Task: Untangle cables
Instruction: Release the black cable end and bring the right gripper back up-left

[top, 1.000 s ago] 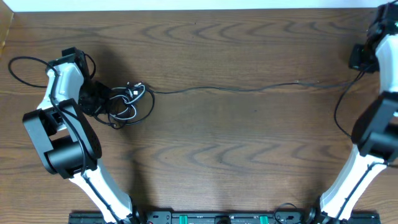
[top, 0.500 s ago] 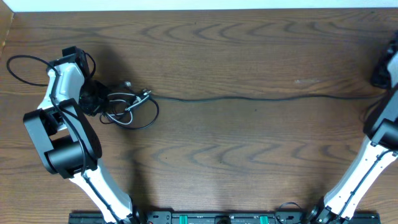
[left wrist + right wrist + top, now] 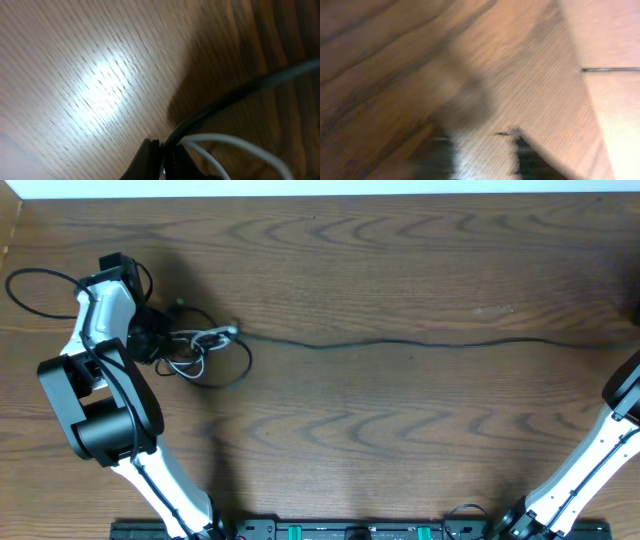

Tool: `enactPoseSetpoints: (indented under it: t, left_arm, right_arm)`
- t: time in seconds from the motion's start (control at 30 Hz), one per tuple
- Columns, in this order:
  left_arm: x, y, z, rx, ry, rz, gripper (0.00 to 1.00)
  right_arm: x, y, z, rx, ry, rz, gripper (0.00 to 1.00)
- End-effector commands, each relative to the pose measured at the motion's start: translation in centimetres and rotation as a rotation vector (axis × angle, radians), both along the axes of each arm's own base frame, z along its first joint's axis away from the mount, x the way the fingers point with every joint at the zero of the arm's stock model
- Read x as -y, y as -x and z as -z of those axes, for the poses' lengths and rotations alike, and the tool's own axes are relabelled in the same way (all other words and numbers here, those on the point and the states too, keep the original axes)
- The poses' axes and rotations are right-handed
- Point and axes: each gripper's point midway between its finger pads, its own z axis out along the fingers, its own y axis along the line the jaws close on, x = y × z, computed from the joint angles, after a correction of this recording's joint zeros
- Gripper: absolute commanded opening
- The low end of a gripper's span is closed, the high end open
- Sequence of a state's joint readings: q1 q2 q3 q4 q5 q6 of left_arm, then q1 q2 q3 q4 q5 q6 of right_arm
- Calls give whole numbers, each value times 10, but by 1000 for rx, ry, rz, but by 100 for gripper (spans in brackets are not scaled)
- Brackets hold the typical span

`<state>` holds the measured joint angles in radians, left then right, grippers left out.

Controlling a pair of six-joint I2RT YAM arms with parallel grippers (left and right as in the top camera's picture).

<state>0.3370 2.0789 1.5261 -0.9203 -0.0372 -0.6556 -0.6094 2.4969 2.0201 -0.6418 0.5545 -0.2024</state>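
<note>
While my left gripper [image 3: 160, 159] is pressed shut on the knot of black and white cables [image 3: 205, 338] at nine o'clock, my right gripper [image 3: 482, 151] hangs spread and empty toward three. I should leave the long black cable [image 3: 400, 343] there and move back toward the tangle.

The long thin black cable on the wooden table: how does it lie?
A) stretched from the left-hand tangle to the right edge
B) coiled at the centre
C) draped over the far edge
A: the long thin black cable runs from the tangled bundle of cables to the picture's right edge.
</note>
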Motion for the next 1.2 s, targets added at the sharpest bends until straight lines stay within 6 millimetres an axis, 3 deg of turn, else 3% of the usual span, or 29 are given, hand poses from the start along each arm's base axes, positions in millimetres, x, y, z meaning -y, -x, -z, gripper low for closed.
enactPoseSetpoints:
  t: [0.0,0.23,0.37,0.43,0.5,0.67,0.8,1.07,1.17]
  left_arm:
    - [-12,8,5,-37,-51,-30,8]
    - [-11,11,5,-49,-47,-29,8]
    - [-8,10,5,-42,-29,-29,8]
    - [-6,9,6,-37,-13,-30,8]
    - [-5,9,6,-36,-11,-30,8]
    - [-5,9,6,-37,-11,-30,8]
    - [-5,9,6,-37,-11,-30,8]
    - [-5,10,6,-39,-11,-30,8]
    - [-4,11,6,-44,-8,-29,8]
  right_arm:
    - [-31,-26,9,-20,-62,-137,70]
    - [-102,-85,-68,123,-77,-330,71]
    - [-144,-108,-116,205,-55,-425,71]
    - [-184,-120,-129,251,-138,-524,72]
    - [-239,-129,-136,304,-289,-659,69]
    - [-378,-132,-144,402,-721,-958,57]
    - [-472,-120,-145,409,-969,-1131,58]
    - [-625,-84,-114,220,-955,-1540,58]
    - [-670,-74,-94,162,-882,-1621,63]
